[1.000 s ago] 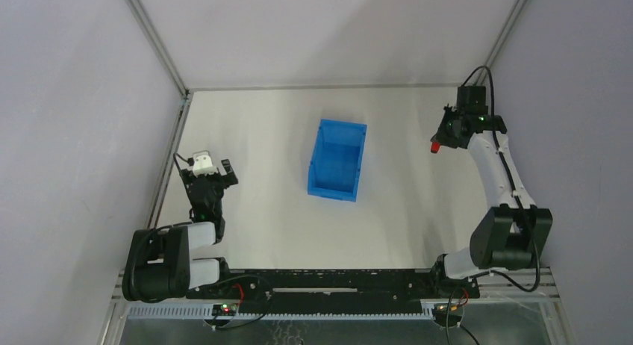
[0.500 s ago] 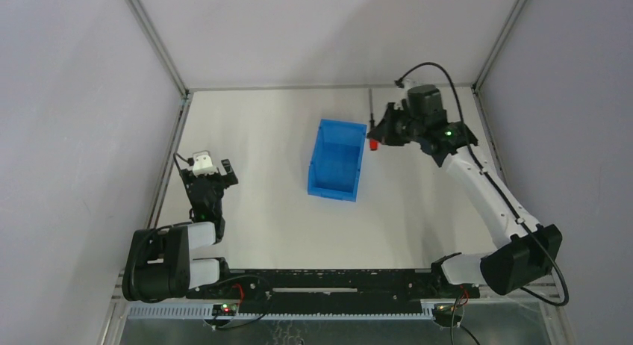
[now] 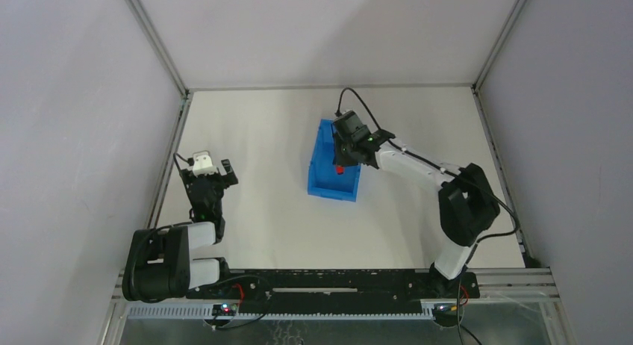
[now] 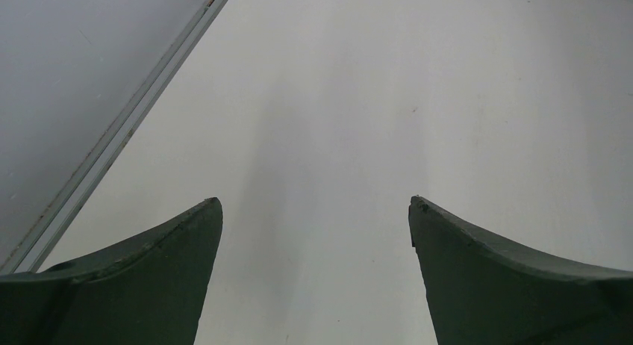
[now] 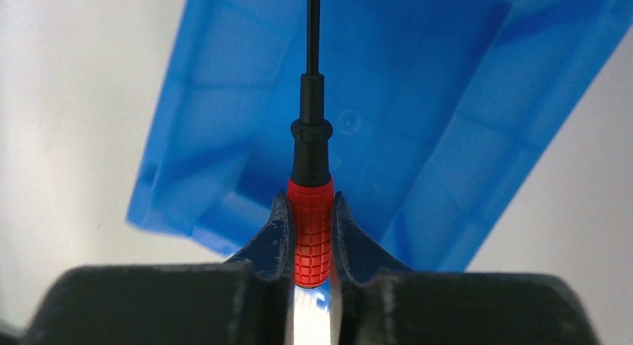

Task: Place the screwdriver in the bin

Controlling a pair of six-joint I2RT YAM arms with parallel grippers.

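The blue bin [image 3: 325, 175] lies mid-table; in the right wrist view the bin [image 5: 418, 76] fills the background, its hollow right below the tool. My right gripper [image 3: 342, 163] hangs over the bin's inside, shut on the screwdriver [image 5: 310, 225]. Both fingers [image 5: 275, 237] press the ribbed red handle, and the thin black shaft points away from the camera across the bin's floor. The red handle [image 3: 339, 168] shows as a small dot above the bin. My left gripper [image 4: 315, 210] rests at the left, open, with only bare table between its fingers [image 4: 172, 240].
A metal frame rail [image 3: 170, 147] runs along the table's left edge close to my left arm [image 3: 203, 188]. Grey walls close in the table at the back and on both sides. My right arm [image 3: 418, 166] stretches from the right across to the bin.
My right arm has swung from the right wall leftward, carrying the screwdriver from beside the bin's far right corner to above its inside. The left arm has stayed still.
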